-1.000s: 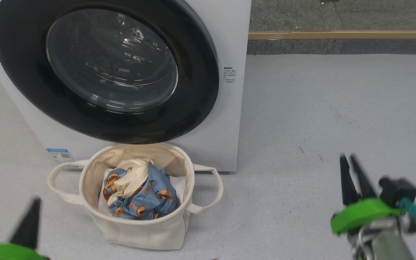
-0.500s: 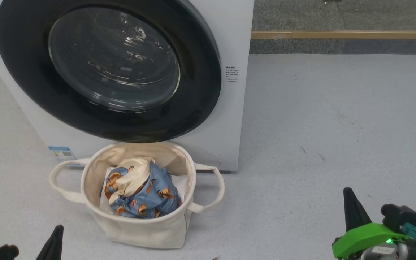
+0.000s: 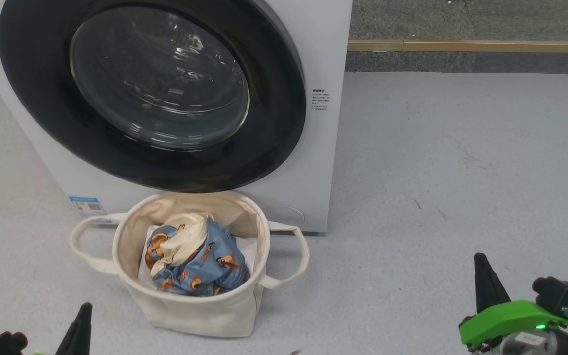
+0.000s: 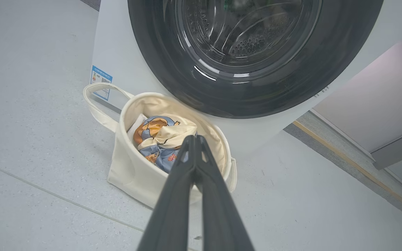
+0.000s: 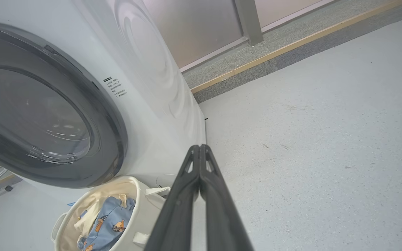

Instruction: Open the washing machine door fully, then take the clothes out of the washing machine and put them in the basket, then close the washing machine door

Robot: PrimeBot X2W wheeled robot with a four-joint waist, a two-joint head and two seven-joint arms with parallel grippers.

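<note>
I have the washing machine [image 3: 323,162] at the far left, its white front facing me. The washing machine door [image 3: 158,84] lies shut against it, its glass throwing back highlights. Through that glass, the left wrist view shows the perforated drum wall.

Two bits of writing are on the machine. A small printed label [image 3: 320,100] sits on the white panel just right of the door rim. In the right wrist view [image 5: 116,87] it reads as a bolder heading over a few short lines, too small for me to make out. Low on the left of the front is a blue sticker [image 3: 87,206] with a code square under a blue band; I cannot read its text either.

The basket [image 3: 200,310] stands on the grey floor [image 3: 437,172], touching or just near of the machine, under the door. The clothes [image 3: 200,266] lie bunched inside it, blue bear print with a cream part on top, over white lining.

My left gripper [image 3: 86,311] sits near left and my right gripper [image 3: 480,264] near right, both well apart from the basket. Each has its fingers pressed together on nothing.
</note>
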